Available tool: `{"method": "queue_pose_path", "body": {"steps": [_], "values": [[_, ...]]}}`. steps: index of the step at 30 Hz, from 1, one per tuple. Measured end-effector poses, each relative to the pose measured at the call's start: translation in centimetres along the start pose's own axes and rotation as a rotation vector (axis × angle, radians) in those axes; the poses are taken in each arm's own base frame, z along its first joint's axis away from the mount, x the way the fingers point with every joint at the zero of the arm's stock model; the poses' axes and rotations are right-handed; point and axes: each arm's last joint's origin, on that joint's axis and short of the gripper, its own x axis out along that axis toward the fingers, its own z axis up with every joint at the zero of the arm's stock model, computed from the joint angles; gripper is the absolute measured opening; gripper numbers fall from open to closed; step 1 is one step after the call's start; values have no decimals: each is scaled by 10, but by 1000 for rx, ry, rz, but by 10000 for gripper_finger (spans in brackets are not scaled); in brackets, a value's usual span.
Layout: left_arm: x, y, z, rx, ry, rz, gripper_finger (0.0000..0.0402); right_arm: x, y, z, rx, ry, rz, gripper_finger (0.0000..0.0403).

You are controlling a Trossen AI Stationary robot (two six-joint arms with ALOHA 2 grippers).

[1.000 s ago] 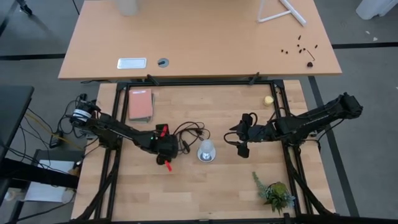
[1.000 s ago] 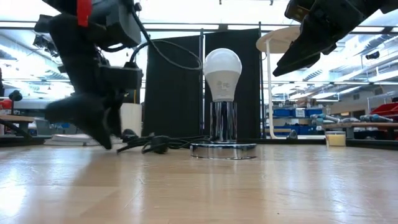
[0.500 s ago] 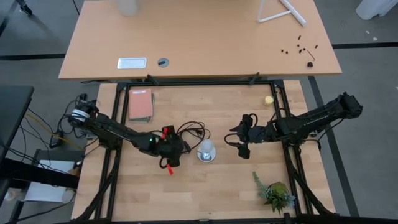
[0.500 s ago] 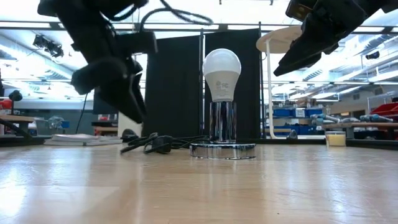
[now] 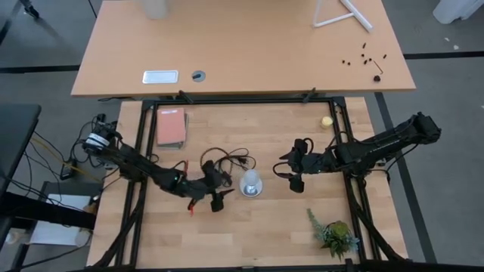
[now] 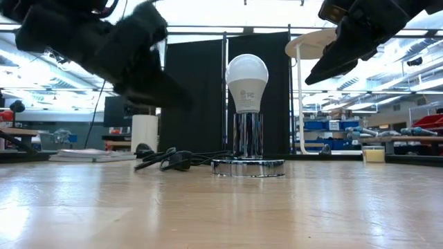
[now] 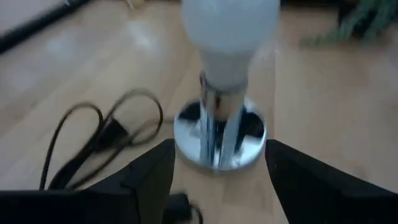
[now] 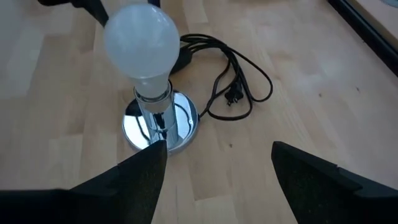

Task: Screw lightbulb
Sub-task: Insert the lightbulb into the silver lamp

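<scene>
The white lightbulb (image 5: 251, 180) stands upright with its screw end in the chrome socket base (image 6: 248, 167) at mid-table. It also shows in the low view (image 6: 248, 81), the left wrist view (image 7: 230, 28) and the right wrist view (image 8: 142, 40). My left gripper (image 5: 223, 190) hovers open just left of the lamp, pointing at it, nearly level. In its wrist view the left gripper (image 7: 217, 186) has its fingers either side of the base without touching. My right gripper (image 5: 290, 172) waits open to the lamp's right, raised above the table (image 8: 217, 158).
The lamp's black cord (image 5: 229, 159) lies coiled on the table behind and left of the base. A pinkish notebook (image 5: 171, 127) lies at far left, a small yellow candle (image 5: 326, 121) at far right, and a green plant sprig (image 5: 334, 234) at near right.
My left gripper has swung toward the table's near edge and a little right, closer to the lamp. It has tipped up from pointing steeply down to nearly level and has rolled. Its fingers stay open. The bulb and my right arm have kept still.
</scene>
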Motion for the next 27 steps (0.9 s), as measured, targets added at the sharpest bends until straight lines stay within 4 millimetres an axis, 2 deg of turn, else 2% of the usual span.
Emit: {"method": "queue_pose_path", "body": {"steps": [6,13,19,27], "values": [[12,2,-17,-73,-102,-4,255,-4,1,9,-23,-10,2,299],[41,-12,-31,-52,-116,-10,255,-14,4,42,-118,57,16,299],[64,-23,-35,-8,-108,13,255,-11,9,66,-163,103,63,299],[86,-21,-35,-4,-115,76,255,-4,12,72,-180,141,58,299]]}}
